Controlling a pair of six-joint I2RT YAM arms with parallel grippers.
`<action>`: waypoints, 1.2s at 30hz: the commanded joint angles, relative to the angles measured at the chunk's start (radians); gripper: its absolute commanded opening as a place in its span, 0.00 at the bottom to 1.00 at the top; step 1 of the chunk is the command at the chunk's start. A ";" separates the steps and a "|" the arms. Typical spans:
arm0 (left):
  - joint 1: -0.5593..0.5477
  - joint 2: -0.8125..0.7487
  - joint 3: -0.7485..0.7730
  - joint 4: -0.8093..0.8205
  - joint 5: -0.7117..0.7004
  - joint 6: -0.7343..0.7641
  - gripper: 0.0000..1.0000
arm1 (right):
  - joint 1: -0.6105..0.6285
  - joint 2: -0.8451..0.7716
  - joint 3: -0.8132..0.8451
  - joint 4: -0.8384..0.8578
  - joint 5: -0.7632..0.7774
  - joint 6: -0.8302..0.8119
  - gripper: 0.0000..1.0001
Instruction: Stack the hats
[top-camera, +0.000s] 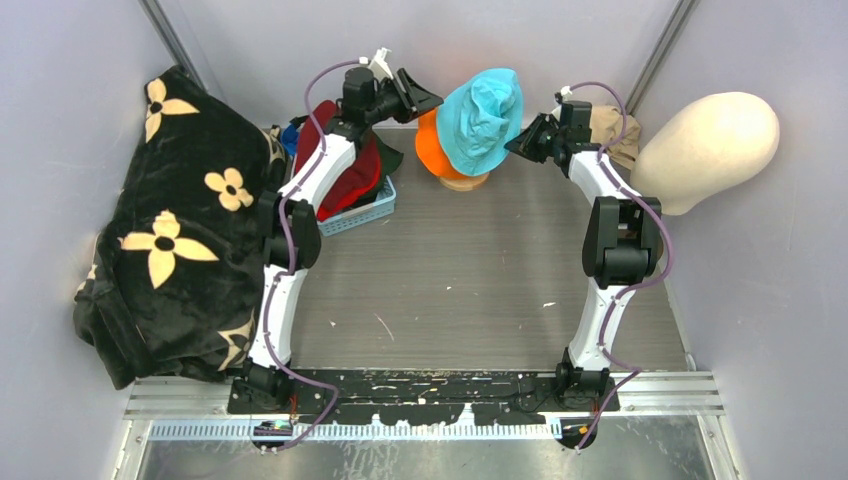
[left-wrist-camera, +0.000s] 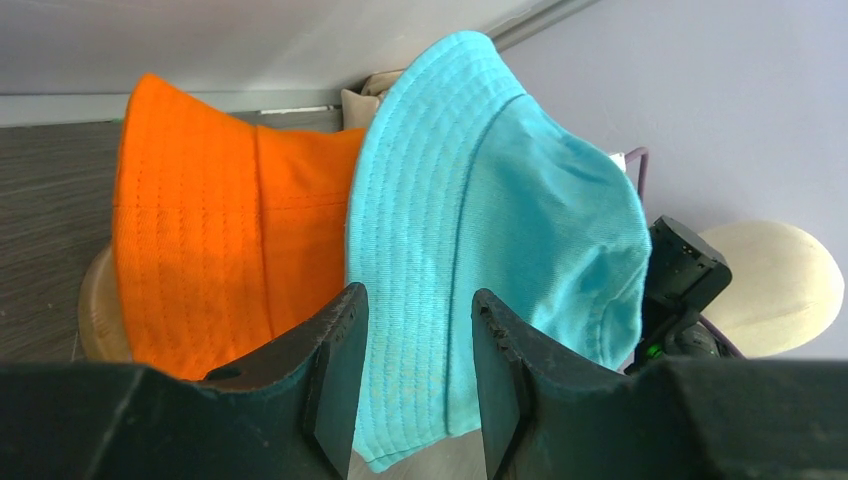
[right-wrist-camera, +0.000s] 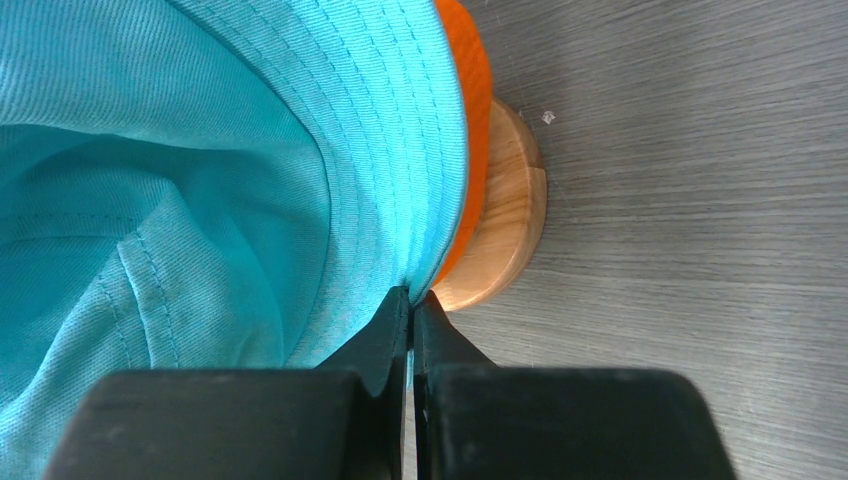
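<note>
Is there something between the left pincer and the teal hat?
Nothing visible stands between them. The open left pincer faces the teal hat directly; the orange hat is off to one side.

No legible text, label, brand or number anywhere

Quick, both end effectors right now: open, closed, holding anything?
Left end effector: open, holding nothing.
Right end effector: closed on the brim of the teal hat.
</note>
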 joint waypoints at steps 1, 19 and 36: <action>0.001 0.012 0.065 0.031 0.029 -0.003 0.43 | 0.010 -0.050 0.038 0.066 -0.014 -0.008 0.01; -0.007 0.080 0.113 0.016 0.065 -0.023 0.44 | 0.010 -0.058 0.033 0.074 -0.020 -0.006 0.01; -0.020 0.105 0.109 0.066 0.098 -0.063 0.01 | 0.010 -0.064 0.021 0.087 -0.025 -0.004 0.01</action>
